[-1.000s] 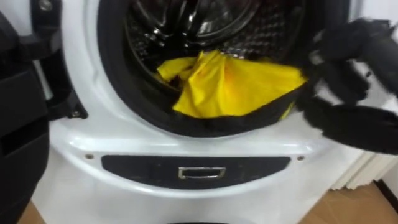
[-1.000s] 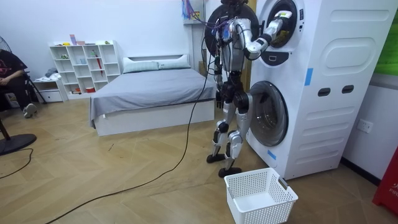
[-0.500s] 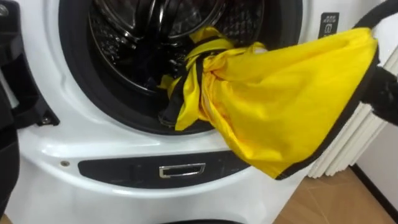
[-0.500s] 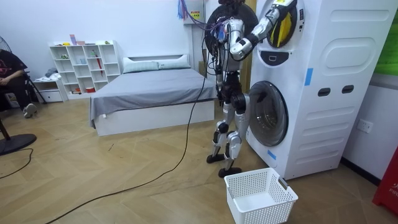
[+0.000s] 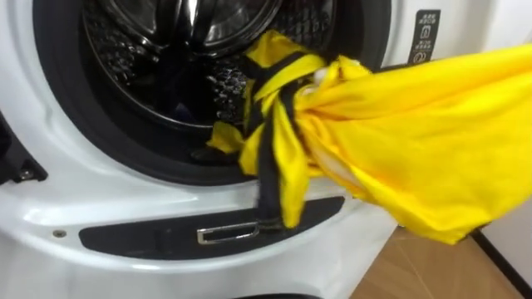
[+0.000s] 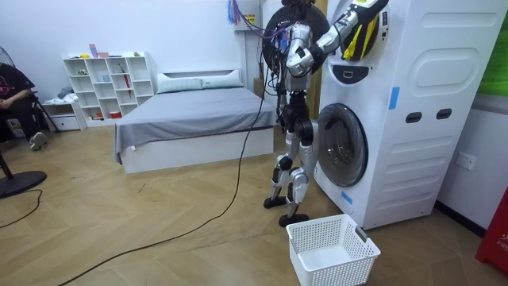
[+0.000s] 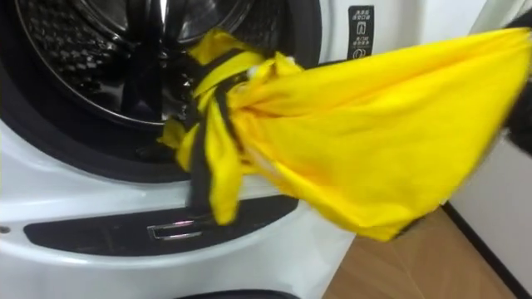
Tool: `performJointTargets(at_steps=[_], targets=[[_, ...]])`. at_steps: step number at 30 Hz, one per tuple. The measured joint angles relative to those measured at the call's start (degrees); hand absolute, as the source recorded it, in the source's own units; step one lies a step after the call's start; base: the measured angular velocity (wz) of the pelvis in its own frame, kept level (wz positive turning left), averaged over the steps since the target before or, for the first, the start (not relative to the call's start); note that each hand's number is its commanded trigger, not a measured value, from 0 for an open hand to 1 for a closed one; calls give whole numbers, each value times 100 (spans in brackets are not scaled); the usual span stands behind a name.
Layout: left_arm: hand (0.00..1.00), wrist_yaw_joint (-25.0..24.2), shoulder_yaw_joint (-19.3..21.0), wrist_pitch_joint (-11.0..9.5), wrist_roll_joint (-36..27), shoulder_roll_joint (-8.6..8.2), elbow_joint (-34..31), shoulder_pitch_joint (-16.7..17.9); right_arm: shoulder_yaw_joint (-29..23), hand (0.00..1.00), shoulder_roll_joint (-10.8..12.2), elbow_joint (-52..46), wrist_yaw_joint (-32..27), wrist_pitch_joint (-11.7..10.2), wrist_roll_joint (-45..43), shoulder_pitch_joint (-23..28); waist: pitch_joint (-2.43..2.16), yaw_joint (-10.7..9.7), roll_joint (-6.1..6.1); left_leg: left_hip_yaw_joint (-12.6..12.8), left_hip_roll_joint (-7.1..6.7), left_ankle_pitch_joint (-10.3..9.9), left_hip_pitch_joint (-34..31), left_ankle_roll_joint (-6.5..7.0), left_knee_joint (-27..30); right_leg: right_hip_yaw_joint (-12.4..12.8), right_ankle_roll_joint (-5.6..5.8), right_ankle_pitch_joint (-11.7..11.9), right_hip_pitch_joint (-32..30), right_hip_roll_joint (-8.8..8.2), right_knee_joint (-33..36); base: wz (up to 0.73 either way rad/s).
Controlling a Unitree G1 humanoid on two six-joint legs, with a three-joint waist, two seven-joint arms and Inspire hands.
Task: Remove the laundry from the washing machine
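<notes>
A yellow garment with dark trim [image 5: 391, 158] stretches out of the upper washing machine's drum [image 5: 158, 58] toward the right. One bunched end with a dark strip still hangs over the drum's rubber rim [image 5: 270, 166]. My right hand [image 7: 521, 124] shows as a dark shape at the right edge, shut on the far end of the yellow garment [image 7: 366, 141]. In the room view I stand upright in front of the stacked machines, with my right hand [image 6: 367, 7] raised at the upper opening and the yellow garment [image 6: 361, 36] hanging below it.
A dark panel with a metal handle [image 5: 224, 235] sits below the drum. A white laundry basket [image 6: 332, 250] stands on the wooden floor beside my feet. The lower machine's door [image 6: 337, 155] is shut, and the upper door [image 6: 274, 36] swings out behind my head.
The yellow garment has come further out of the drum, pulled to the right and up by my right hand. The eye views have shifted, so the drum now lies further left.
</notes>
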Motion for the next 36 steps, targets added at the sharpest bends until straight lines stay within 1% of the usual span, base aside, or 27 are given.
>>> performJointTargets(at_steps=[2, 3, 4, 6, 7, 8, 9, 10, 11, 12, 13, 15, 16, 17, 19, 21, 22, 23, 24, 25, 26, 28, 30, 32, 34, 35, 36], targets=[[0, 45, 0, 47, -7, 0, -1, -23, -26, 100, 76, 247, -315, -1, -8, 12, 0, -38, 3, 28, 3, -7, -5, 0, -3, 9, 4, -3, -1, 3, 0, 0], [0, 50, 0, 115, -10, 0, -2, -51, -107, 100, 192, 412, -572, 20, -8, 14, 1, -39, 3, 40, 4, -8, -10, 0, -5, 33, 4, -3, -5, 9, -3, -4], [0, 50, 0, 137, -10, -2, -3, -53, -168, 100, 255, 487, -741, 62, -8, 14, 0, -43, 4, 46, 4, -8, -10, 0, -5, 47, 4, -3, -6, 12, -3, -9], [0, 50, -14, 274, -8, -18, -34, -88, -590, 100, 462, 913, -1363, 264, 3, 20, -5, -70, 30, 109, 6, -12, 0, -5, -3, 142, 4, -3, -24, 33, -6, -17], [0, 50, -13, 307, -8, -18, -42, -76, -674, 100, 503, 1016, -1533, 315, 17, 19, -14, -83, 44, 112, 5, -12, -10, -5, -3, 175, 4, -3, -47, 41, 3, -30], [0, 50, -10, 377, -7, -20, -55, -26, -820, 100, 566, 1191, -1834, 396, 99, 19, -27, -111, 77, 135, 6, -12, -33, -6, -2, 245, 3, -1, -95, 54, 16, -32], [0, 50, -10, 456, -6, -24, -96, -21, -904, 100, 632, 1331, -2102, 500, 202, 18, -35, -187, 104, 153, 8, -12, -30, -6, -1, 274, 0, 1, -112, 61, 25, -29], [0, 50, -11, 488, -6, -29, -106, -23, -912, 100, 654, 1386, -2229, 555, 269, 19, -43, -216, 122, 181, 9, -12, -25, -6, -3, 293, 0, 1, -117, 67, 31, -30], [0, 50, -11, 545, -7, -57, -155, -26, -912, 100, 661, 1545, -2448, 639, 369, 19, -39, -244, 153, 256, 10, -12, -12, -6, -4, 388, 0, 1, -130, 86, 36, -38], [0, 45, -13, 597, -8, -84, -247, -24, -912, 100, 665, 1674, -2651, 772, 433, 25, -26, -320, 158, 258, 6, -11, 5, -6, -5, 424, 0, 1, -138, 94, 48, -36], [0, 44, -24, 621, -12, -88, -293, -24, -912, 100, 665, 1750, -2748, 824, 456, 24, -22, -358, 183, 258, 5, -11, 15, -6, -7, 434, 0, 1, -140, 97, 55, -22], [0, 50, -31, 669, -39, -84, -479, -24, -912, 100, 666, 1984, -3199, 1040, 622, 0, -7, -506, 215, 270, -1, -11, 25, -6, -16, 524, 0, -27, -180, 119, 119, -13], [0, 50, -32, 683, -54, -85, -519, -22, -912, 100, 666, 2019, -3313, 1084, 662, 1, -5, -525, 213, 271, 0, -11, 26, -6, -18, 551, -2, -28, -183, 129, 122, -26], [0, 49, -40, 706, -81, -87, -540, -27, -914, 100, 667, 2050, -3528, 1152, 703, -4, -5, -539, 209, 272, 6, -11, 36, -5, -18, 595, -7, -31, -183, 156, 123, -25], [0, 47, -40, 716, -140, -91, -540, -26, -916, 100, 666, 2052, -3768, 1163, 731, -15, 5, -629, 166, 262, 16, -11, 33, -5, -15, 603, -22, -42, -185, 166, 132, -12], [0, 47, -48, 777, -162, -89, -542, -51, -981, 100, 666, 2058, -4004, 1163, 767, -24, 16, -683, 73, 265, 26, -11, 31, -6, -14, 607, -37, -55, -210, 184, 116, 0], [0, 48, -84, 788, -165, -83, -547, -55, -1003, 100, 666, 2065, -4056, 1163, 770, -24, 20, -685, 51, 265, 29, -11, 28, -6, -14, 607, -39, -57, -213, 187, 115, 0], [0, 47, -181, 791, -168, -66, -555, -55, -1018, 100, 666, 2105, -4142, 1161, 771, -29, 35, -684, 27, 266, 29, -11, 14, -6, -12, 605, -41, -58, -231, 186, 115, 0], [0, 47, -242, 795, -165, -63, -553, -67, -1016, 100, 667, 2165, -4174, 1161, 772, -29, 33, -673, -13, 260, 29, -11, 4, -6, -12, 604, -43, -56, -265, 188, 117, 0], [0, 46, -263, 798, -163, -64, -553, -73, -1015, 100, 667, 2198, -4175, 1161, 777, -26, 36, -662, -27, 260, 29, -11, -10, -6, -12, 606, -43, -55, -280, 190, 122, 0], [0, 42, -297, 817, -172, -66, -540, -75, -1012, 100, 684, 2220, -4154, 1163, 781, -28, 27, -658, -32, 264, 28, -12, -32, -6, -9, 607, -44, -45, -293, 187, 128, 0], [0, 24, -386, 850, -190, -57, -527, -67, -987, 100, 743, 2175, -4067, 1166, 771, -30, 28, -634, -35, 275, 26, -12, -77, -7, -9, 615, -44, -42, -332, 187, 159, -9], [0, -17, -466, 871, -211, -52, -526, -61, -685, 100, 763, 1921, -3858, 1170, 747, -96, 34, -489, -19, 301, 24, -15, -82, -10, -4, 732, -40, -38, -377, 220, 230, -39], [0, -57, -494, 857, -211, -47, -528, -85, -457, 100, 762, 1688, -3544, 1171, 730, -109, 55, -469, -3, 307, 26, -22, -104, -21, 4, 732, -40, -38, -422, 229, 268, -20], [0, -152, -642, 871, -212, -6, -524, -103, -107, 100, 759, 1496, -3253, 1172, 714, -271, 71, -457, 17, 312, 27, -23, -151, -22, 9, 751, -40, -38, -531, 254, 347, -18], [0, -214, -722, 872, -212, 13, -512, -175, 102, 100, 759, 1410, -3029, 1174, 669, -379, 69, -439, -27, 294, 26, -24, -212, -22, 17, 746, -40, -38, -632, 266, 422, -14], [0, -258, -767, 871, -212, 20, -468, -274, 295, 100, 759, 1347, -2854, 1180, 578, -455, 99, -391, -1, 287, 25, -26, -281, -26, 19, 740, -40, -38, -725, 270, 452, -11]])
